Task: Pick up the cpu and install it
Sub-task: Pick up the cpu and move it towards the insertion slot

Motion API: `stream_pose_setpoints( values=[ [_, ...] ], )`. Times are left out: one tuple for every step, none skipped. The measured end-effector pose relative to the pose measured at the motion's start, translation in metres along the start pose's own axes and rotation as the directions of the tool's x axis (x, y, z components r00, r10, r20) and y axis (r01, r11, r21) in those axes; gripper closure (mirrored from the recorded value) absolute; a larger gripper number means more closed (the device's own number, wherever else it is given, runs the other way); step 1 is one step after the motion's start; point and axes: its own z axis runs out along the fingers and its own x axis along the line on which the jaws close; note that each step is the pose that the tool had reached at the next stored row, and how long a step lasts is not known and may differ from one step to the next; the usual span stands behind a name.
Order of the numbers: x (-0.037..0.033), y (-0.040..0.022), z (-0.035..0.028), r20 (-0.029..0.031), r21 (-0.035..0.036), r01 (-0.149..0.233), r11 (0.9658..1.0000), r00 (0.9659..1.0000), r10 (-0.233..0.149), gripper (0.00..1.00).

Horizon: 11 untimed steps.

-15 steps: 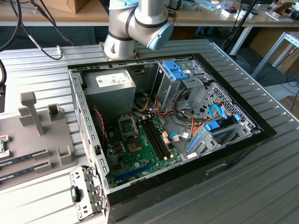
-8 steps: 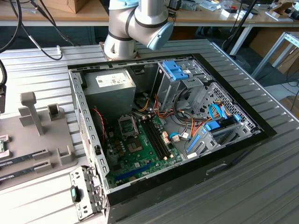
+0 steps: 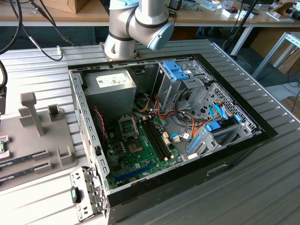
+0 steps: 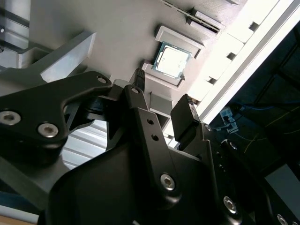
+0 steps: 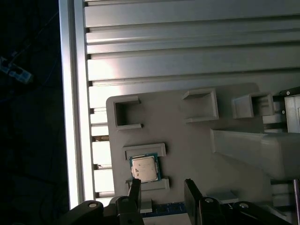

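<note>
I'm on the pick-up step: the cpu (image 5: 144, 168) is not yet in hand. It lies flat in its nest on the grey holder plate (image 5: 187, 140), silver top up, cradled between two raised ledges. The second wrist view gives me the same cpu (image 4: 172, 62) from another angle.

The claw (image 5: 163, 193) hangs above the plate with its two fingers standing well apart and nothing between them. The chip is near it but untouched, closer to one finger than the other.

By my reckoning the grasp calls for centring the fingers over the chip so they straddle two opposite edges, clear of the ledges — it is thin and offers little to grip.

Count: one cpu, one claw, one holder plate, two memory sticks (image 3: 23, 158) on that plate in the exterior view, and one open computer case (image 3: 164, 131) on the ribbed counter (image 3: 42, 61), with one motherboard (image 3: 140, 150) inside.
</note>
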Motion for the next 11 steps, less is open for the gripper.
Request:
stream_pose_setpoints(
  values=[
    [0.0000,0.0000,0.0003,0.0000,0.0000,0.000,1.0000,1.0000,0.000,0.51],
    [0.0000,0.0000,0.0005,0.0000,0.0000,0.000,1.0000,1.0000,0.000,0.51],
    [0.0000,-0.0001,0.0026,0.0000,0.0000,0.000,1.0000,1.0000,0.000,0.51],
    [0.0001,-0.0002,0.0047,0.0000,0.0000,0.000,1.0000,1.0000,0.000,0.51],
    [0.0001,-0.0002,0.0049,0.0000,0.0000,0.000,1.0000,1.0000,0.000,0.51],
    [0.0001,-0.0002,0.0050,0.0000,0.0000,0.000,1.0000,1.0000,0.000,0.51],
    [0.0001,-0.0002,0.0052,0.0000,0.0000,0.000,1.0000,1.0000,0.000,0.51],
    [0.0001,-0.0003,0.0054,0.0000,-0.0001,0.000,1.0000,1.0000,0.000,0.51],
    [0.0001,-0.0003,0.0055,0.0000,-0.0001,0.000,1.0000,1.0000,0.000,0.51],
    [0.0001,-0.0003,0.0058,0.0001,-0.0001,0.000,1.0000,1.0000,0.000,0.51],
    [0.0001,-0.0003,0.0059,0.0000,-0.0001,0.000,1.0000,1.0000,0.000,0.51]
  ],
)
